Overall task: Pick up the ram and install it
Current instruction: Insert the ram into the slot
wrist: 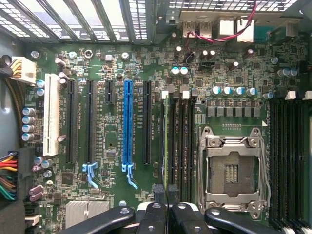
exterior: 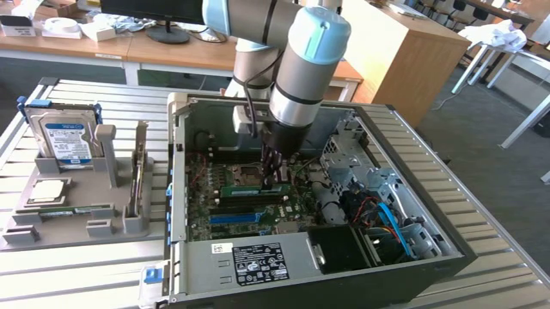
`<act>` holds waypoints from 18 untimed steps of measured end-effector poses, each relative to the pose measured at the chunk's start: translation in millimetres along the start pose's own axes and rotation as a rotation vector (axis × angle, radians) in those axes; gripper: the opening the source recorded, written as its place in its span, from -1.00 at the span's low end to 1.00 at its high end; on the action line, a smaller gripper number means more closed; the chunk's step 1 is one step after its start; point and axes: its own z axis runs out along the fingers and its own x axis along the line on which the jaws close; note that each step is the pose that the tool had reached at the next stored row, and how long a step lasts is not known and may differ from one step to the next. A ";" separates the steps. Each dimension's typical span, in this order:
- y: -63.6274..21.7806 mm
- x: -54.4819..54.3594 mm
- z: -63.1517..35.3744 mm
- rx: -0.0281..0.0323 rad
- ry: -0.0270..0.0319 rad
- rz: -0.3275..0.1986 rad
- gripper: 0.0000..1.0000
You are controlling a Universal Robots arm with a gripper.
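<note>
Work stands inside the open computer case, which lies on its side on a slatted metal table with the arm reaching down into it. The gripper is down over the green motherboard with its fingers brought together, no gap showing between the tips. The ram stands on edge in a memory slot, and in the exterior view the fingertips meet it just off its middle toward the exterior view's right. In the wrist view the gripper sits partway along the ram, which shows edge-on as a thin green line. Whether the tips pinch the ram or merely bear on its upper edge, I cannot tell, nor whether it is pushed fully home. The ram lies between the blue slot and the processor socket, with black memory slots just beside it on the socket's side. To the exterior view's left of the case sits a grey tray, well apart from the gripper. It holds a blue-labelled hard drive standing upright, a square silver processor lying flat, and a second narrow green stick lying flat near it.
</note>
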 end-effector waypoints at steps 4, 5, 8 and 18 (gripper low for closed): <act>-0.1 0.5 -0.1 -0.0001 0.0002 0.000 -0.77; -0.1 0.6 0.0 -0.0001 0.0002 0.000 -0.77; -0.1 0.8 2.2 0.0001 0.0001 0.000 -0.77; -0.4 0.8 7.5 0.0004 -0.0001 0.000 -0.77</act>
